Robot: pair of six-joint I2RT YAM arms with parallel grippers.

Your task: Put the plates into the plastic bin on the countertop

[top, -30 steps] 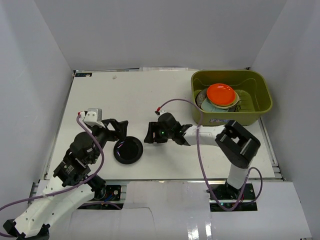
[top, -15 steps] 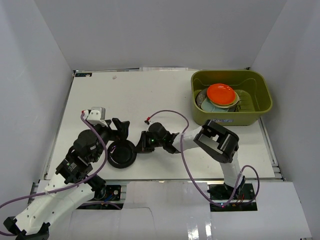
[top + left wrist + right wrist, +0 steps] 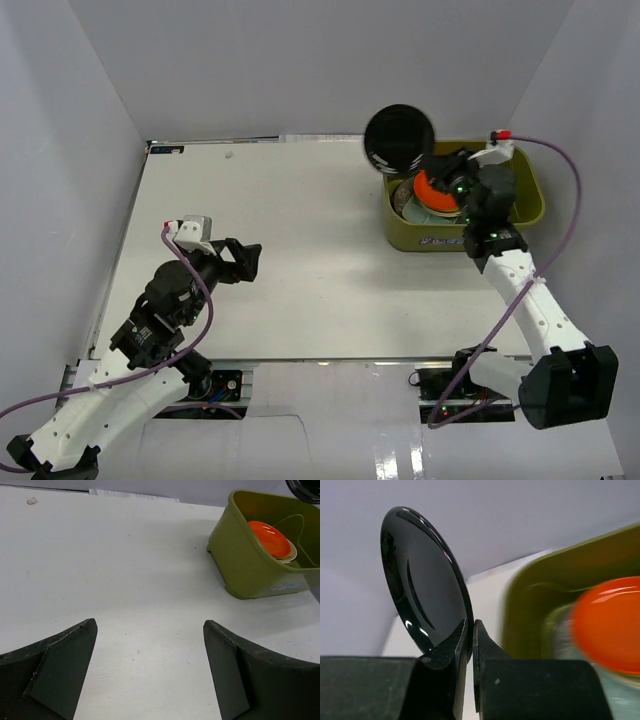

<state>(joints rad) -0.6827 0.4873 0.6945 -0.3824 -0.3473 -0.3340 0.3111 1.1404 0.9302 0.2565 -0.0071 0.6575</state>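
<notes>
- One glossy black round plate [image 3: 425, 590], standing on edge, pinched at its rim between the closed fingers of the right gripper [image 3: 471, 630], raised by the far-left corner of the olive-green rectangular plastic bin [image 3: 530, 195].
- Inside that bin, orange-red round plate [image 3: 436, 190] atop paler dishes [image 3: 409, 206].
- Well left of the bin, left gripper [image 3: 150, 625] with fingers spread wide, gripping nothing, over the flat white countertop [image 3: 300, 220].

No text can be read anywhere. The only sign is a small white label [image 3: 440, 241] on the near wall of the plastic bin [image 3: 405, 238], near the middle; its blue print is too small to read.
</notes>
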